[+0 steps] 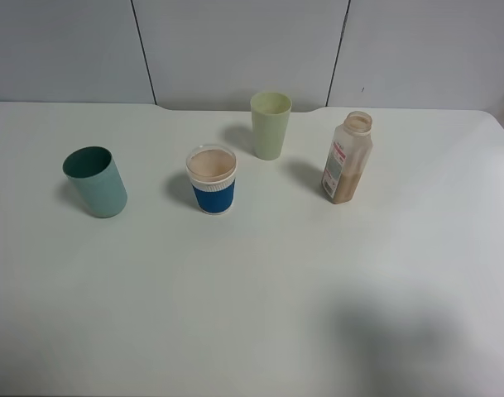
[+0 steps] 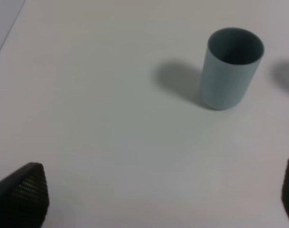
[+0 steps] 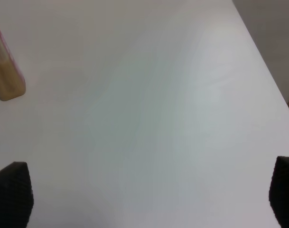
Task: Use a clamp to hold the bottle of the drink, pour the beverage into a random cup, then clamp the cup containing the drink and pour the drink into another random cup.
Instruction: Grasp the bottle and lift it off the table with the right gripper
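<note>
An uncapped plastic bottle (image 1: pixel 347 159) with a little tan drink at its bottom stands at the right of the white table (image 1: pixel 252 289). Its lower corner shows in the right wrist view (image 3: pixel 5 71). A blue-sleeved white cup (image 1: pixel 212 179) holding tan drink stands mid-table. A pale green cup (image 1: pixel 270 124) stands behind it. A teal cup (image 1: pixel 95 181) stands at the left, also in the left wrist view (image 2: pixel 232 67). Neither gripper shows in the high view. My left gripper (image 2: pixel 158 199) is open and empty, short of the teal cup. My right gripper (image 3: pixel 146 197) is open and empty, away from the bottle.
A grey panelled wall (image 1: pixel 243 45) runs behind the table. The table's right edge (image 3: pixel 265 71) shows in the right wrist view. A soft shadow (image 1: pixel 400 339) lies on the front right of the table.
</note>
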You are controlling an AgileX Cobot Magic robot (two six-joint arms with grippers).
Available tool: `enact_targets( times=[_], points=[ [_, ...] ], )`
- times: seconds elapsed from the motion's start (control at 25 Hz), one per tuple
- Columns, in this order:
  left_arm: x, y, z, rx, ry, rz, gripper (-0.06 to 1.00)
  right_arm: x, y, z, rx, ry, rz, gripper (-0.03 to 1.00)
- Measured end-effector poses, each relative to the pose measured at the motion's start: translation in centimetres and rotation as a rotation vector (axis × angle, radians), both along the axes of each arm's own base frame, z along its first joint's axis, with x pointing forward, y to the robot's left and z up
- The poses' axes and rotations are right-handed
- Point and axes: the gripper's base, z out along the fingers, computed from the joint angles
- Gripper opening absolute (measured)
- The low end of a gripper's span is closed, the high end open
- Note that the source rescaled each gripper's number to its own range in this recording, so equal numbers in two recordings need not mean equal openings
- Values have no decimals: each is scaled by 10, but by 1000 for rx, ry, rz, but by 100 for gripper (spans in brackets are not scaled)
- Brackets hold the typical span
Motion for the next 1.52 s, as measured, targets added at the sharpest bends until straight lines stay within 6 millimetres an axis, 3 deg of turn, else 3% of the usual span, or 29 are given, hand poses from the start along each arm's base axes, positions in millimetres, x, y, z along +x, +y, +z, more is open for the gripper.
enact_targets(
  times=[0.76,0.96,1.52],
  points=[
    [0,0,0,1,0,0,100,0,0,1,-27,-1,12,100],
    [0,0,0,1,0,0,100,2,-1,18,-119,-93,45,100],
    [0,0,0,1,0,0,100,60,-6,34,-158,-59,75,100]
  ],
)
